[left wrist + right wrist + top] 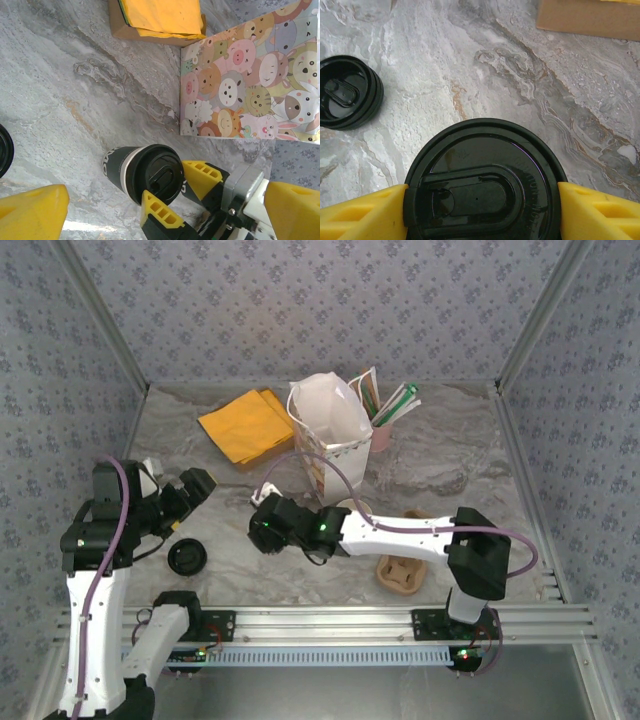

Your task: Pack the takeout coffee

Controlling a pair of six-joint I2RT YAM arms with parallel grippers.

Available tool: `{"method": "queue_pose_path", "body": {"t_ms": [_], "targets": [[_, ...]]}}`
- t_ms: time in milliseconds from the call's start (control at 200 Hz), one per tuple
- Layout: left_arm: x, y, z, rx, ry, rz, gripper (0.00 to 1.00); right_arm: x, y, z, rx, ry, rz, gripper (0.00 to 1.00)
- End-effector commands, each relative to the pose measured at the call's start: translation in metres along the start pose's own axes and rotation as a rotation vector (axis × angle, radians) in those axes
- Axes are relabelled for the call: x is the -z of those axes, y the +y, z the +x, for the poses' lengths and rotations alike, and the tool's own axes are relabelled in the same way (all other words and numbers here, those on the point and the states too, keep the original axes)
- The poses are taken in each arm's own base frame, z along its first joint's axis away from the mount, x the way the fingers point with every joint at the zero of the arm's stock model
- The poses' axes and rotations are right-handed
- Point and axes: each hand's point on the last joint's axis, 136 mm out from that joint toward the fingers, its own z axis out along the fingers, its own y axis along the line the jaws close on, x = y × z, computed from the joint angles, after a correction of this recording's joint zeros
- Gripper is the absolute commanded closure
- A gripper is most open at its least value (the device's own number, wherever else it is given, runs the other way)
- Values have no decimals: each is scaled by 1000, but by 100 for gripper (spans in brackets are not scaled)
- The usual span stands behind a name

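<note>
Gently, my right gripper (482,202) clamps the takeout coffee (147,175) at its black lid (480,165), mid-table near the bag (330,430). I judge it light and crushable, the lid slippery; the stiff rim takes squeeze best.

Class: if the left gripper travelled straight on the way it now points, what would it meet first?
Most likely the takeout coffee, held at its lid by the right gripper, in line between the open fingers of the left gripper. Depth is unclear; the table could come first.
</note>
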Motion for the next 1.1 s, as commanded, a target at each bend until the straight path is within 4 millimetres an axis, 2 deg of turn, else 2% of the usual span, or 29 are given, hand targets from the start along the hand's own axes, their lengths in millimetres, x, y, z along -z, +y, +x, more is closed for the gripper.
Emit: {"method": "queue_pose_path", "body": {"t_ms": [0,1094], "targets": [[0,4,3,0,10,-12,0,11,1,-13,-46,-52,-3,27],[-5,2,3,0,27,-2,0,3,7,8,-55,10,-26,27]]}}
